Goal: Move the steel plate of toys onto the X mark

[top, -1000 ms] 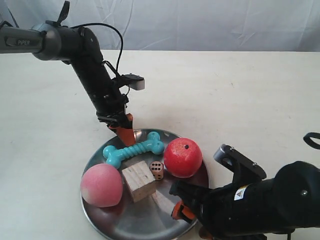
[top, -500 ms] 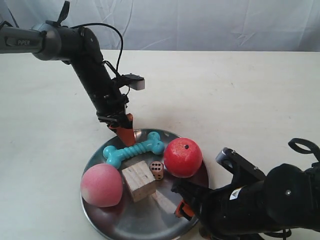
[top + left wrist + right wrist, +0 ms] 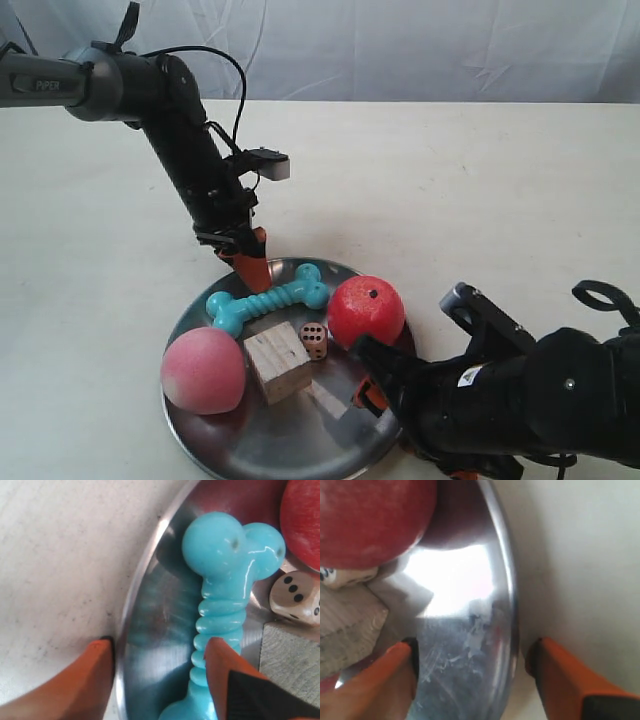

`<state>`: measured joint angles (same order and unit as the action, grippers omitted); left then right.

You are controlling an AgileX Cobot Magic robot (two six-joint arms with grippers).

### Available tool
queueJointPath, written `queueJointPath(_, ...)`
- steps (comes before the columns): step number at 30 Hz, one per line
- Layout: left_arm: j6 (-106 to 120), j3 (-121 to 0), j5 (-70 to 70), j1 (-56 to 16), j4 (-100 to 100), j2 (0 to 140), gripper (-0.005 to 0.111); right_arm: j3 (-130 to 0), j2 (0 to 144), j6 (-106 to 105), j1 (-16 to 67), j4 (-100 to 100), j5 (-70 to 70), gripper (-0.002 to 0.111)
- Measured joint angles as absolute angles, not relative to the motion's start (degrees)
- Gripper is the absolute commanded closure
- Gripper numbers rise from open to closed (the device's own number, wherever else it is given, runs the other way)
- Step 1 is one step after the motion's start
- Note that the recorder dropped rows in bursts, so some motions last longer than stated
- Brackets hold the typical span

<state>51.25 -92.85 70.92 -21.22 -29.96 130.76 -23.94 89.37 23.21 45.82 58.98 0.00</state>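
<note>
The steel plate [image 3: 300, 432] lies on the pale table and holds the teal bone [image 3: 268, 298], red ball [image 3: 366, 312], pink ball [image 3: 203, 370], wooden cube [image 3: 277, 361] and die [image 3: 313, 339]. My left gripper [image 3: 160, 642] is open astride the plate's [image 3: 150, 625] far rim, one finger outside on the table, the other beside the bone [image 3: 220, 595]. My right gripper [image 3: 472, 647] is open astride the near-right rim of the plate [image 3: 455, 675], under the red ball [image 3: 370, 515]. The X mark shows in no view.
The left arm [image 3: 185, 140] slants down from the exterior view's upper left, with a cable looped above it. The right arm's bulky black body [image 3: 520, 405] fills the lower right corner. A white cloth backdrop [image 3: 400, 45] stands behind the table's far edge.
The right arm has shifted a little towards the red ball, its gripper sliding along the plate's rim. The left arm, plate and toys have stayed put.
</note>
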Motion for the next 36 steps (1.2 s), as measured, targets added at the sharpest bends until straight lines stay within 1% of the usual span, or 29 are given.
queueJointPath(6,51.25,-92.85,70.96,-21.22,-30.06,130.76,0.053,-24.75,90.88,23.21,45.92,59.08,-1.57,0.045)
queueJointPath(15,51.25,-93.14,70.75,-21.22,-29.59,130.76,0.054,-28.74,94.37,22.96,48.73,57.48,-1.7,0.045)
queueJointPath(17,50.85,-93.14,70.75,-21.22,-29.47,130.76,0.058,-28.74,94.37,22.96,48.85,57.48,-1.84,0.052)
queueJointPath(20,50.22,-93.18,70.04,-21.22,-27.91,130.76,0.073,-28.86,94.5,22.96,48.88,57.48,-1.84,0.067)
queueJointPath(21,49.5,-93.29,69.73,-21.22,-26.83,130.76,0.077,-28.86,94.77,22.96,48.98,57.48,-1.84,0.07)
queueJointPath(23,47.36,-93.41,68.91,-21.22,-24.45,130.76,0.082,-29.09,95.14,23.1,49.25,57.48,-1.54,0.075)
queueJointPath(26,44.25,-93.53,68.72,-21.22,-22.13,130.76,0.08,-29.32,95.53,23.1,49.51,57.48,-1.41,0.076)
queueJointPath(33,40.35,-93.53,69.23,-21.22,-21.78,130.66,0.062,-29.32,95.62,23.2,49.51,57.48,-1.41,0.076)
queueJointPath(36,37.94,-93.53,69.57,-21.25,-22.09,130.66,0.057,-29.32,95.62,23.2,49.51,57.48,-1.41,0.076)
